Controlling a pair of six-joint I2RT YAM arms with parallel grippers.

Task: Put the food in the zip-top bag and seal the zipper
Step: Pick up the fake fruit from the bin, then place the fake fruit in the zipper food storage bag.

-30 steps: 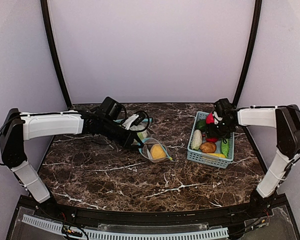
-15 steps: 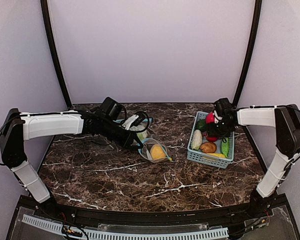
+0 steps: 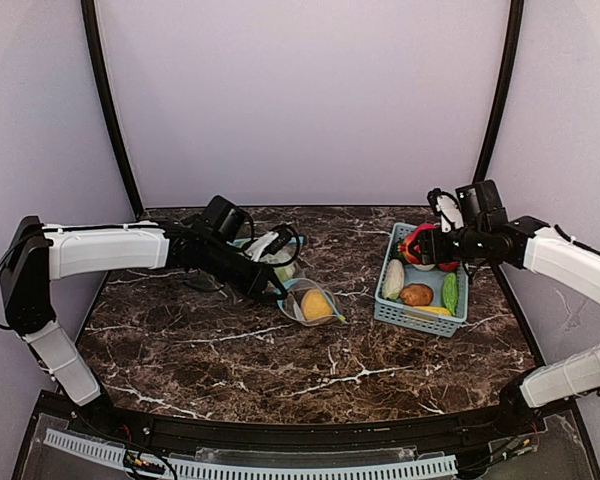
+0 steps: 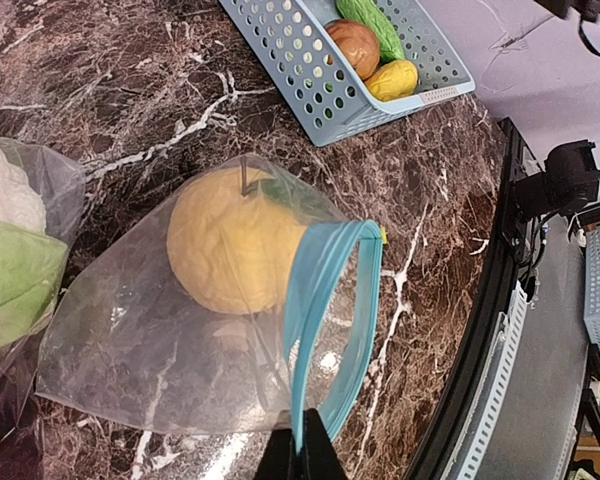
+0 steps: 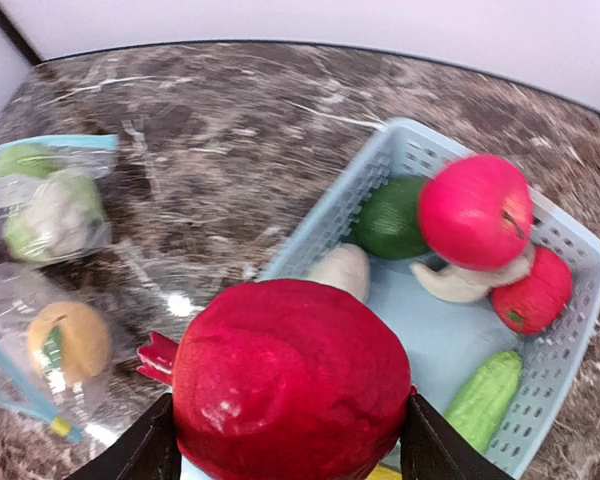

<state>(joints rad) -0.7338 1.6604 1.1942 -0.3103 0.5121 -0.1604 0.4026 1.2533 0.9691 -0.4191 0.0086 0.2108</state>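
Loading step: right gripper [image 5: 290, 455] clamps 1 red fruit [image 5: 290, 385]; carry it into the bag [image 4: 180, 370] left gripper [image 4: 305, 452] pinches open

- robot arms: two; left arm [image 3: 105, 250] and right arm [image 3: 575, 262] in the top view;
- zip-top bags: two; cauliflower bag [image 5: 80, 148] upper left in the right wrist view, fruit bag [image 4: 130, 350] mid-frame in the left wrist view;
- bagged stuff: one yellow-orange fruit [image 4: 230, 240]; one white cauliflower [image 5: 58, 218], plus green bits I can't count;
- basket [image 3: 417, 320]: just one;
- red: three; big red piece [image 5: 290, 385] bottom centre, pink-red apple [image 5: 475, 210], small red one [image 5: 535, 290];
- green in the basket: two; dark round one [image 5: 390, 218], long pale one [image 5: 485, 395];
- whitish: two; whitish lump [image 5: 342, 270], curved whitish piece [image 5: 470, 282];
- brown piece [image 4: 352, 45]: one; yellow piece [image 4: 392, 80]: one
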